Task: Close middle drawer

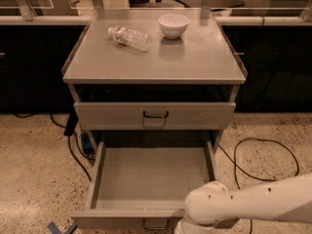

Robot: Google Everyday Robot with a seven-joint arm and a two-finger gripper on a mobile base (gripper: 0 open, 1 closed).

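The middle drawer (153,177) is pulled far out of the grey cabinet. It is wide, shallow and empty inside. Its low front panel (122,221) lies at the bottom edge of the view, with a small dark loop handle (156,224). My white arm (253,204) comes in from the lower right. Its rounded joint (207,208) sits over the right part of the drawer's front panel. My gripper is past that joint, below the bottom edge of the view, so it does not show.
The upper drawer (155,115) is shut. On the cabinet top (195,57) lie a clear plastic bottle (129,37) and a white bowl (173,25). Black cables (258,155) run on the speckled floor at both sides. Dark counters stand behind.
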